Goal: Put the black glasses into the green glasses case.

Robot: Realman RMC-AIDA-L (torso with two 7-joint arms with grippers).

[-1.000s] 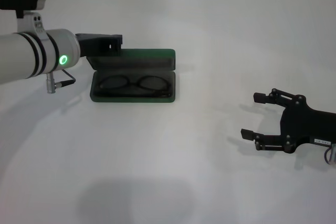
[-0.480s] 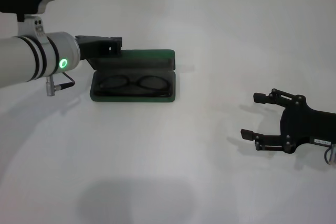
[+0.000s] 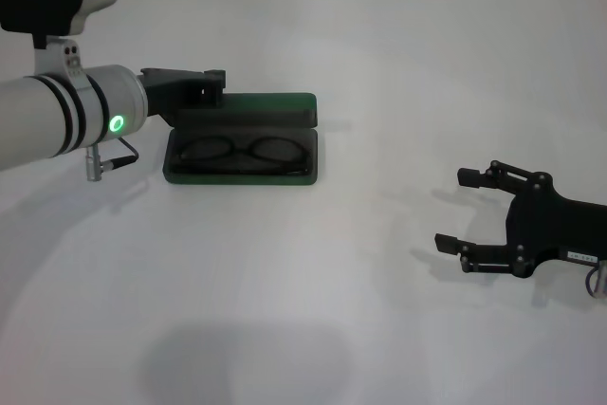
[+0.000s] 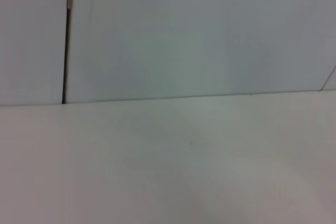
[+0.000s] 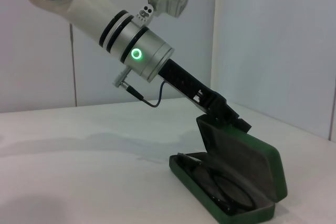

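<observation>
The green glasses case (image 3: 240, 179) lies open on the white table, left of centre, with its lid (image 3: 275, 100) raised at the back. The black glasses (image 3: 248, 151) lie folded inside on the grey lining. My left gripper (image 3: 216, 84) is shut, at the back left corner of the lid. In the right wrist view the case (image 5: 265, 163) stands open with the glasses (image 5: 226, 190) in it, and the left gripper (image 5: 239, 121) meets the lid's top edge. My right gripper (image 3: 450, 209) is open and empty, low over the table at the right. The left wrist view shows neither case nor glasses.
The white table (image 3: 313, 272) spreads around the case. A pale wall with a dark seam (image 4: 66, 35) stands behind the table's far edge. The left arm (image 3: 57, 116) with its green light reaches in from the left.
My left gripper has shifted slightly to the right along the lid's back edge. The case's lid has tipped slightly forward; its base, the glasses and the right gripper have not moved.
</observation>
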